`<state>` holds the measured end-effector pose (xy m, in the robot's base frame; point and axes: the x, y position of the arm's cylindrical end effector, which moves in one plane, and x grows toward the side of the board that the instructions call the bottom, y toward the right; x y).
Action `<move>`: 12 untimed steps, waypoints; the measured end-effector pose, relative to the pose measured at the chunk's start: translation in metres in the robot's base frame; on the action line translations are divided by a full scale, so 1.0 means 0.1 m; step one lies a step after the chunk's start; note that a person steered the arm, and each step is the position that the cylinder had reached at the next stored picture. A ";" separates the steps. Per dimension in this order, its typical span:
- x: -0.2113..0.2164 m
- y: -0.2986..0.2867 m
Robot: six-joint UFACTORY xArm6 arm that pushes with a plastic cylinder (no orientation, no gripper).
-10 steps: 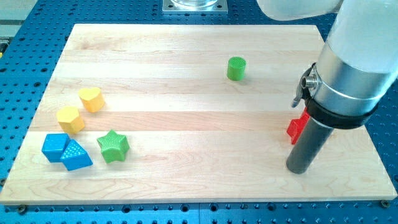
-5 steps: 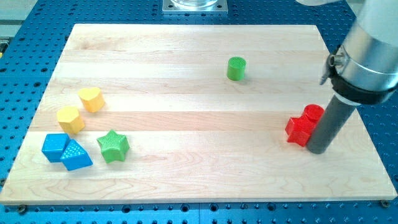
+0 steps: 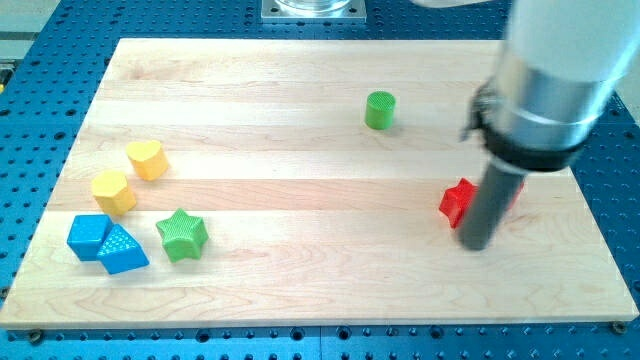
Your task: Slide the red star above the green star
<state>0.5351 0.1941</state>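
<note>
Rod work is leaning on my tip [image 3: 476,246], clawless so nothing is holding, pressing the red star's [image 3: 458,202] right flank since the green star [image 3: 182,235] is waiting far left.

Robotics lab, wooden board [image 3: 300,120] on blue perforated bench [image 3: 40,110]

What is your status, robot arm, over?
My tip at the red star's lower right, touching or nearly. Green star far at the view's left. Open board between them, nothing blocking.
</note>
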 end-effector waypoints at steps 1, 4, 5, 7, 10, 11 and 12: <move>-0.25 0.30; -0.39 -1.15; -0.42 -0.54; -0.30 -1.78; -0.09 -2.26; -0.16 -2.27; -0.35 -2.33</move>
